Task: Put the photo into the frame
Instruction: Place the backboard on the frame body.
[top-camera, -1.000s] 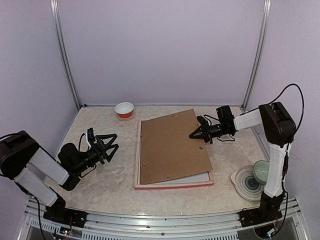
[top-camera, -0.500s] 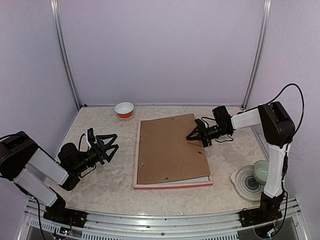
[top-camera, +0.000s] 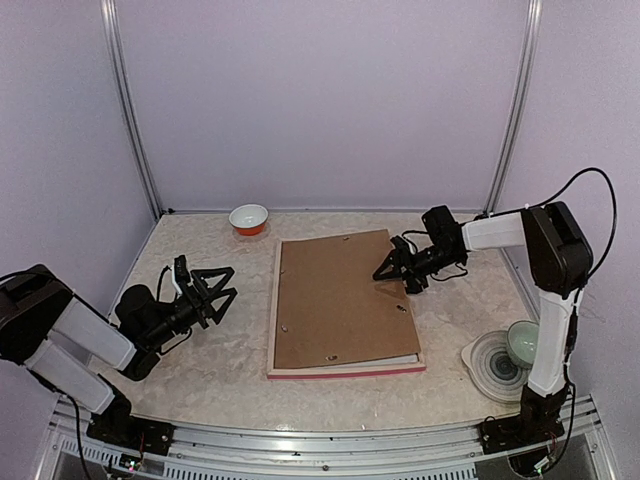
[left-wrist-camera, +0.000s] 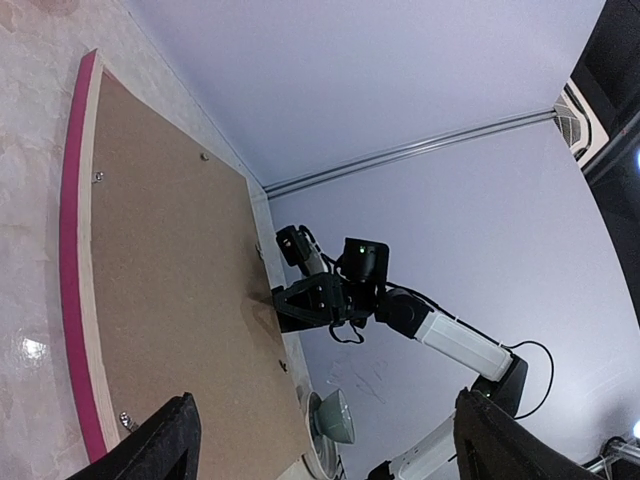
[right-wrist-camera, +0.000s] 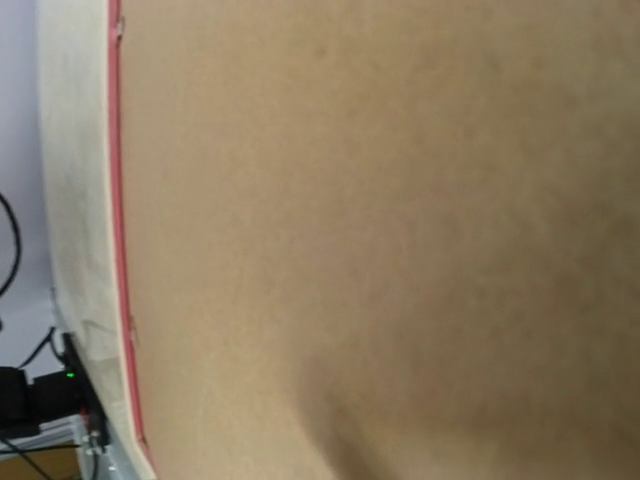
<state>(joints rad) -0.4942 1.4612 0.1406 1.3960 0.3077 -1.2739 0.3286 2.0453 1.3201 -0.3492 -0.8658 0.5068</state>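
Both jaws gape; left of the right jaws, arm stretched low, the frame (top-camera: 345, 371) lies flat, back up, long axis near-to-far.

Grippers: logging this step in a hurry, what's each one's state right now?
Left gripper: open, holding nothing.
Right gripper: open at the backing board's right edge, gripping nothing.

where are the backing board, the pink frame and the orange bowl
backing board (top-camera: 340, 300): top external view, middle of its brown face
pink frame (top-camera: 345, 371): top external view, its near edge
orange bowl (top-camera: 249, 216): top external view, white inside
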